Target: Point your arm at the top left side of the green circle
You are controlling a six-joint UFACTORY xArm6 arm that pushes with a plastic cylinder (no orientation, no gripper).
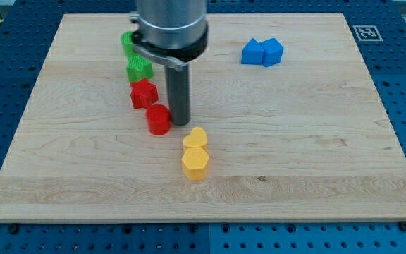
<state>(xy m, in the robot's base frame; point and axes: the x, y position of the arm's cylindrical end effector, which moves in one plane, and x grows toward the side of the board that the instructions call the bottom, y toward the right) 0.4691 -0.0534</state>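
Note:
The green circle (128, 43) sits near the view's top left of the board, partly hidden behind the arm's grey body. A green star (139, 68) lies just below it. My tip (180, 123) rests on the board well below and to the right of the green circle. It stands right beside a red cylinder (158, 120), on that block's right side.
A red star (144, 93) lies between the green star and the red cylinder. A yellow heart (196, 137) and a yellow hexagon (195, 162) sit below my tip. Two blue blocks (262, 51) lie at the view's top right. The wooden board (316, 141) ends on a blue pegboard table.

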